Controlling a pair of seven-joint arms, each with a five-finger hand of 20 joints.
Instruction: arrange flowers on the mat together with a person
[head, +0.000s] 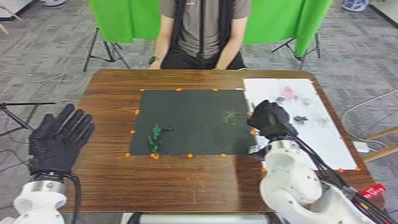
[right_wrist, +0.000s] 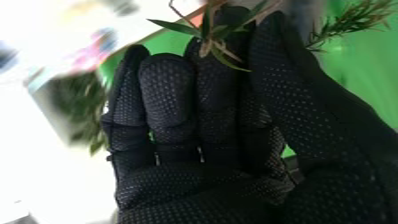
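In the head view, my right hand (head: 269, 119) is over the line between the dark mat (head: 182, 112) and the white sheet (head: 330, 137). A thin green sprig (head: 233, 118) extends from its fingertips over the mat's right part. The right wrist view shows my right hand (right_wrist: 191, 120) with its thumb and fingers pinching the leafy sprig (right_wrist: 211, 34) near their tips. A dark green stem piece (head: 156, 138) lies on the mat's lower left. My left hand (head: 60, 142) is held open by the table's left edge, fingers straight.
On the white sheet are a pink flower (head: 289, 93) and a dark one (head: 300, 119). Small orange pieces mark the mat's border. Brown table (head: 107, 187) surrounds the mat on its left and near sides.
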